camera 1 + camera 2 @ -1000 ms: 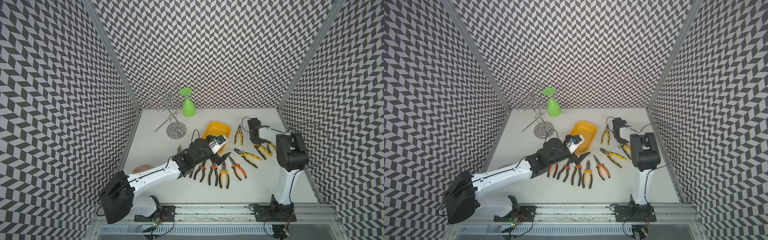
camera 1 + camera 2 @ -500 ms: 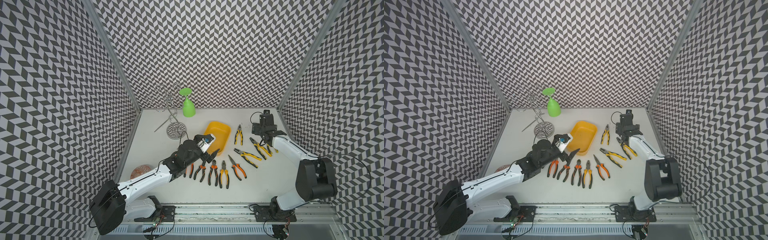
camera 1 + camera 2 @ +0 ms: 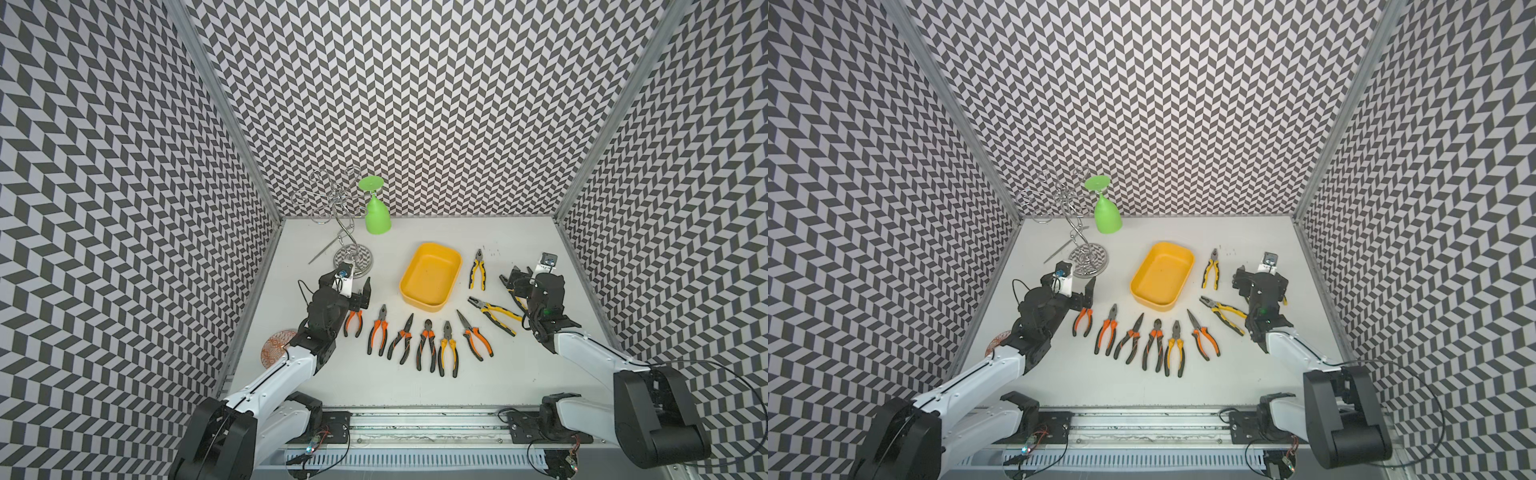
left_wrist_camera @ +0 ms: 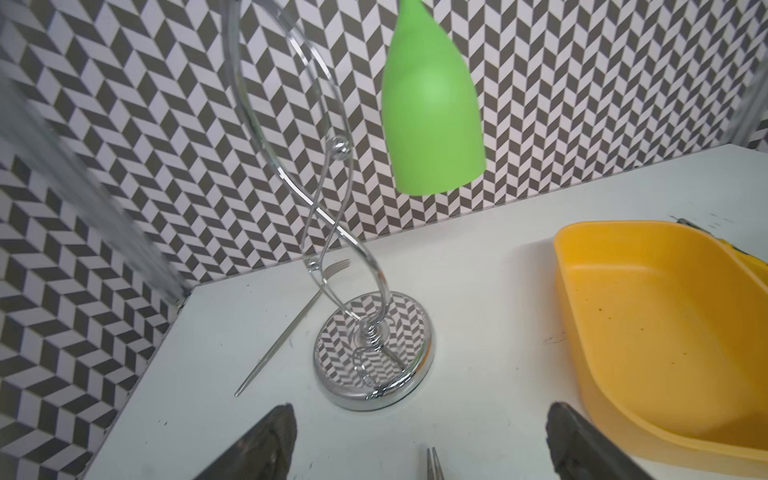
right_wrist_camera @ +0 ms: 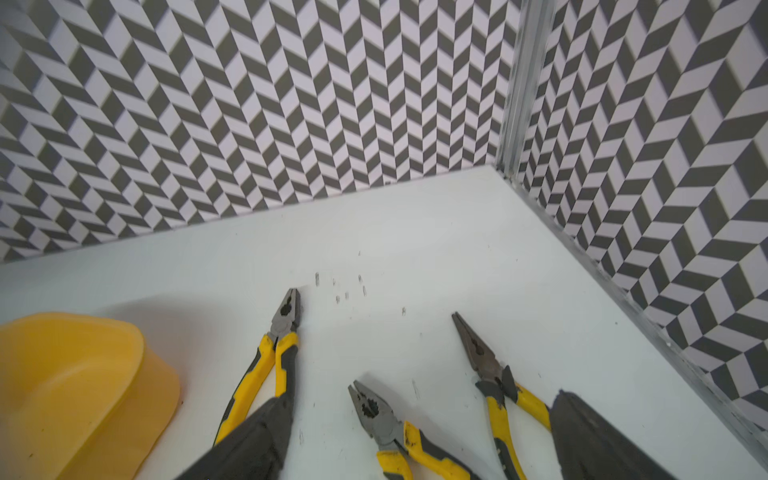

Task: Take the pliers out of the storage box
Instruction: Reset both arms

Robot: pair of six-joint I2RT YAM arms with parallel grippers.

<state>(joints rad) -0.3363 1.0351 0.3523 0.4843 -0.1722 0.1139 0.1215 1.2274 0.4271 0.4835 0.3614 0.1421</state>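
The yellow storage box (image 3: 430, 274) (image 3: 1163, 276) stands on the white table with nothing in it. Several orange-and-black pliers (image 3: 377, 332) and one yellow pair lie in a row in front of it. Yellow-and-black pliers (image 3: 478, 270) (image 5: 274, 357) lie to its right. My left gripper (image 3: 350, 293) (image 4: 424, 432) is open over the leftmost pliers' nose (image 4: 432, 459). My right gripper (image 3: 520, 276) (image 5: 419, 436) is open above two yellow pliers (image 5: 378, 415), holding nothing.
A chrome wire stand (image 3: 353, 257) holds an upturned green glass (image 3: 377, 214) at the back left, with a metal fork (image 3: 324, 251) lying beside it. A round orange-patterned dish (image 3: 276, 347) sits by the left wall, partly under my left arm. Patterned walls close three sides.
My left gripper has drawn back from the box to the left end of the row. My right gripper has opened, and its arm has swung down toward the right wall.
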